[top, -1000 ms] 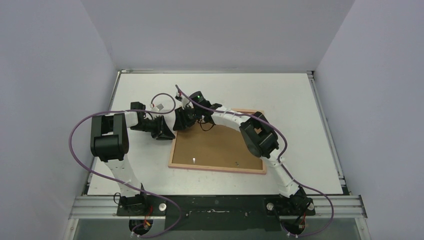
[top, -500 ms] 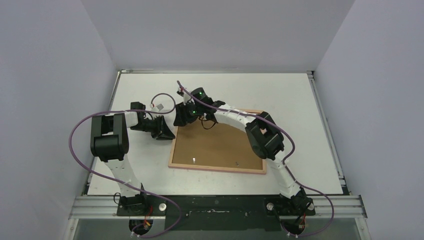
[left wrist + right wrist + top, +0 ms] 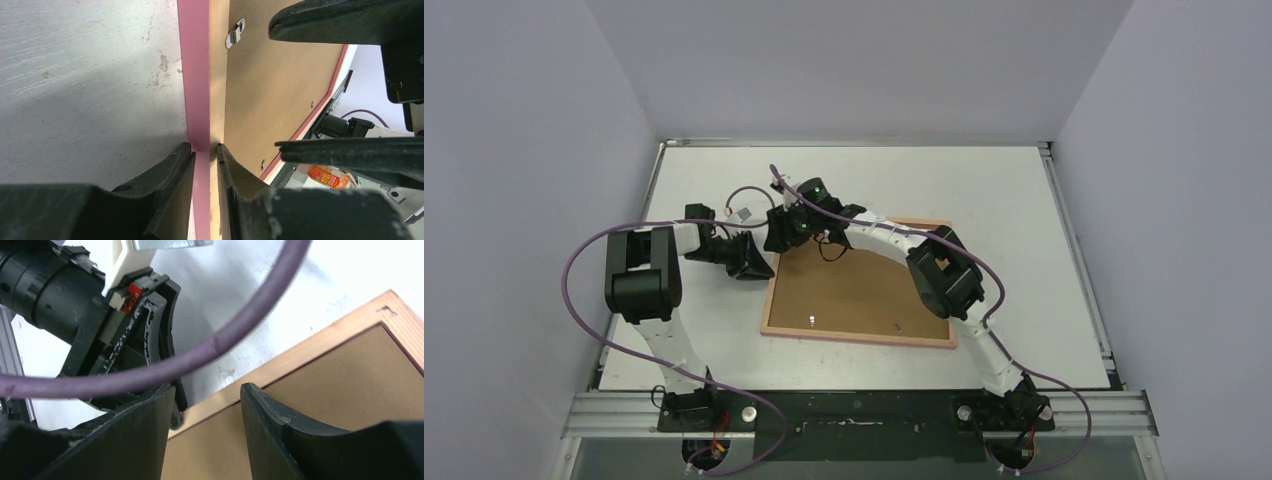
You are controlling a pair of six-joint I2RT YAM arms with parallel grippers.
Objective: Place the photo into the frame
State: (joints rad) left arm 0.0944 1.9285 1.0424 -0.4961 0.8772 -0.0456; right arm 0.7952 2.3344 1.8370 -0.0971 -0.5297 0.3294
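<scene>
Change noted: the right fingers (image 3: pixel 142 435) have risen a little at the frame's (image 3: pixel 856 338) far-left corner and parted wider. They hang open above it, holding nothing, one at the rail and one over the backing (image 3: pixel 854 290). This is judged a fresh approach to that corner. The left fingers (image 3: pixel 167 172) are closed on the frame's left rail near the same corner. The frame lies face down on the counter (image 3: pixel 984 180). The photo is not visible.

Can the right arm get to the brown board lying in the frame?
Probably yes. The right gripper hangs open just above the brown board's edge, and nothing sits between them. The left gripper only pinches the frame's rim nearby.
</scene>
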